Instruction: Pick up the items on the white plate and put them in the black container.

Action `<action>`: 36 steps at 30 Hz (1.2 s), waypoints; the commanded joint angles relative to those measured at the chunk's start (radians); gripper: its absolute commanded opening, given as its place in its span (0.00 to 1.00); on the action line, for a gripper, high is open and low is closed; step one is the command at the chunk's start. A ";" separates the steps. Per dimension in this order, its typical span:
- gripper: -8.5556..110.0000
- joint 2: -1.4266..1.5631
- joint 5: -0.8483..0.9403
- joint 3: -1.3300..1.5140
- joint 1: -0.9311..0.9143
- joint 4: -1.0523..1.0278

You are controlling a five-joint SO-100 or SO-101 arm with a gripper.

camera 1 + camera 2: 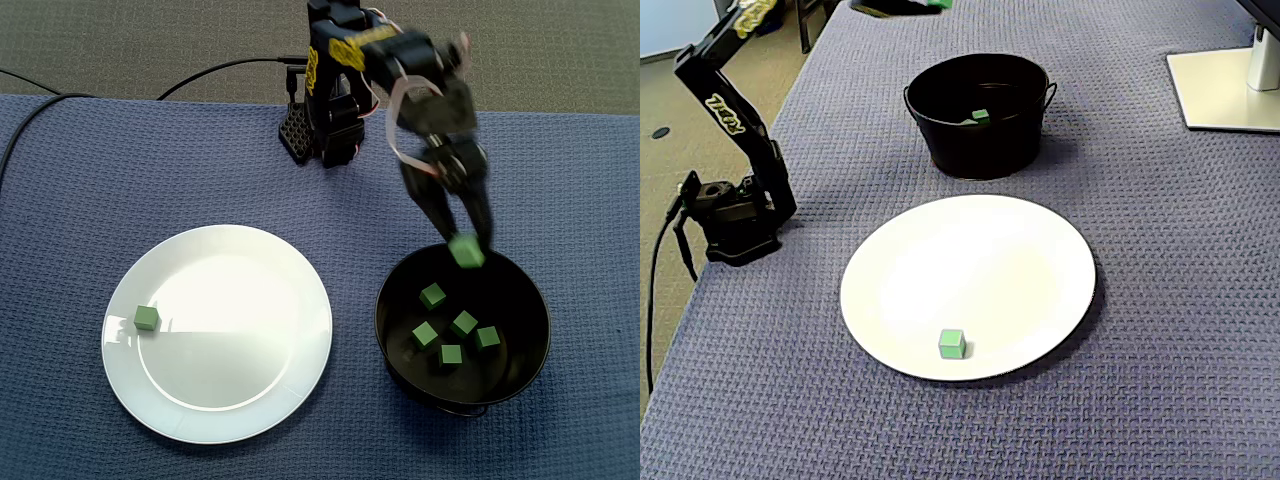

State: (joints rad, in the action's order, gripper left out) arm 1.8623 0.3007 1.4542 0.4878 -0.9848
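Gripper (465, 241) holds green cube (466, 252); yellow arm lettering (720, 103) illegible.

In a fixed view, the gripper (465, 245) hangs just over the back rim of the container (520, 300), with the held cube (466, 251) pinched between its fingertips. Below and in front of it, five cubes (450, 354) lie inside the container. The plate (230, 330) sits on the tabletop (80, 180), well to the gripper's left, with a lone cube (146, 318) near its left edge. The arm's base (325, 130) stands behind the gripper, to its left.
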 commanded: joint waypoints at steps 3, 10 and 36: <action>0.07 -0.176 -0.054 0.118 0.072 0.176; 0.19 -0.279 -0.038 0.230 0.072 0.264; 0.37 -0.101 1.275 0.046 -1.163 0.192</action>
State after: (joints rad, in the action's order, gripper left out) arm 1.8193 1.4343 1.4818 -0.5599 -0.9434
